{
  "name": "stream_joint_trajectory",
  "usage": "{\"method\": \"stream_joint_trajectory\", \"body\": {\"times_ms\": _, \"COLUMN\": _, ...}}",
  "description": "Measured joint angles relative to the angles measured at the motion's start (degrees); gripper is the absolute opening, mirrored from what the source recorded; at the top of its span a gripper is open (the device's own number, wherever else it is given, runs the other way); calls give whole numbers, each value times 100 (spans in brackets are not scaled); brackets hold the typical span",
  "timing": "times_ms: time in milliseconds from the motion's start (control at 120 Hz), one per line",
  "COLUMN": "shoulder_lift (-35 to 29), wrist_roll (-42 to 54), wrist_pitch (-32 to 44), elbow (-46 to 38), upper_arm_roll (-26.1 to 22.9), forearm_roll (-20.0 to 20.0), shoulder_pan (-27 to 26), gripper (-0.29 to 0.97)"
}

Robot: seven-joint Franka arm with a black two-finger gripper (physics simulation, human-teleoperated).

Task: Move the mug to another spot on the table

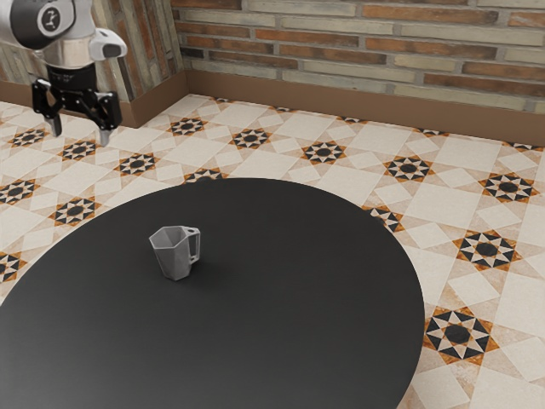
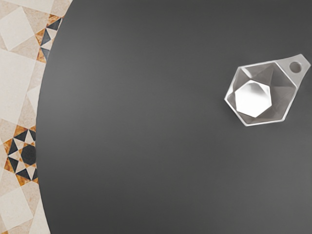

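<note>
A grey faceted mug (image 1: 175, 251) stands upright on the round black table (image 1: 281, 315), toward the exterior view's left, with its handle turned to the right. My gripper (image 1: 78, 128) hangs high above the table's far left edge, well up and to the left of the mug, with its fingers apart and nothing between them. From above, in the wrist view, the mug (image 2: 262, 92) shows its hexagonal opening and a handle with a round hole.
The table's curved edge (image 2: 41, 146) runs past patterned floor tiles (image 2: 19, 58). A brick wall (image 1: 366, 43) stands at the back. Bare tabletop spreads to the right of the mug and in front of it.
</note>
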Motion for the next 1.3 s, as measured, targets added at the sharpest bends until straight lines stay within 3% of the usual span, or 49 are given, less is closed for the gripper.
{"method": "stream_joint_trajectory", "body": {"times_ms": 275, "shoulder_lift": 11, "wrist_roll": -11, "wrist_pitch": 46, "elbow": -167, "upper_arm_roll": -116, "forearm_roll": -101, "shoulder_pan": -154, "gripper": 68}}
{"method": "stream_joint_trajectory", "body": {"times_ms": 583, "shoulder_lift": 686, "wrist_roll": 10, "wrist_pitch": 398, "elbow": -340, "upper_arm_roll": -129, "forearm_roll": -265, "shoulder_pan": -681, "gripper": 68}}
{"method": "stream_joint_trajectory", "body": {"times_ms": 783, "shoulder_lift": 977, "wrist_roll": 718, "wrist_pitch": 834, "elbow": -571, "upper_arm_roll": -123, "forearm_roll": -504, "shoulder_pan": -733, "gripper": 68}}
{"method": "stream_joint_trajectory", "body": {"times_ms": 1300, "shoulder_lift": 1745, "wrist_roll": 2550, "wrist_pitch": 1763, "elbow": -712, "upper_arm_roll": -176, "forearm_roll": -549, "shoulder_pan": -657, "gripper": 68}}
